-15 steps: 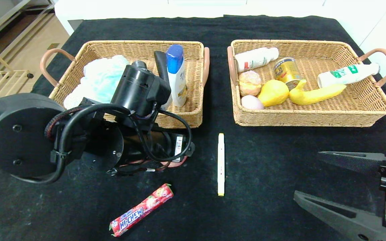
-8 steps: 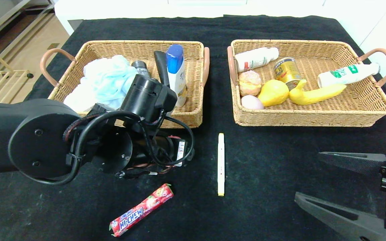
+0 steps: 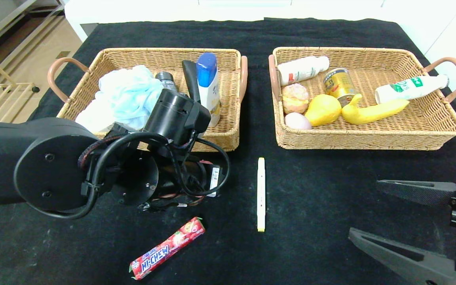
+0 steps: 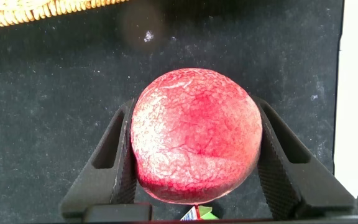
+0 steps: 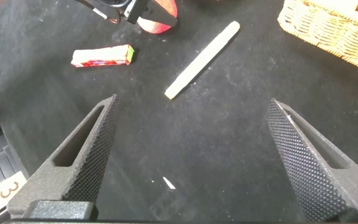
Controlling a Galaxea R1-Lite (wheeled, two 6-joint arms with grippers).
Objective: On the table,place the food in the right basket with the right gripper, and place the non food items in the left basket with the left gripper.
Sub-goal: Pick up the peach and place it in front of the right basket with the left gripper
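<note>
L basket (image 3: 228,134) sits toward the bench's (image 3: 315,190) far-left corner w/ blue cloth (image 3: 127,95), a blue-capped bottle (image 3: 208,87) & a dark item inside. Just in front of its near wall, L claw (image 4: 194,152) is low over the bench, fingers (image 4: 114,165) either side of a red apple (image 4: 194,134), pads touching or nearly so; can't tell if it's clamped. Candy bar (image 3: 167,248) lies near the front edge, white marker (image 3: 261,194) mid-bench beside the apple. R basket (image 3: 370,140), far-right corner, holds bottles, a can, yellow fruit & an egg. R claw (image 5: 194,155) hangs spread wide & empty at the front-right corner.
</note>
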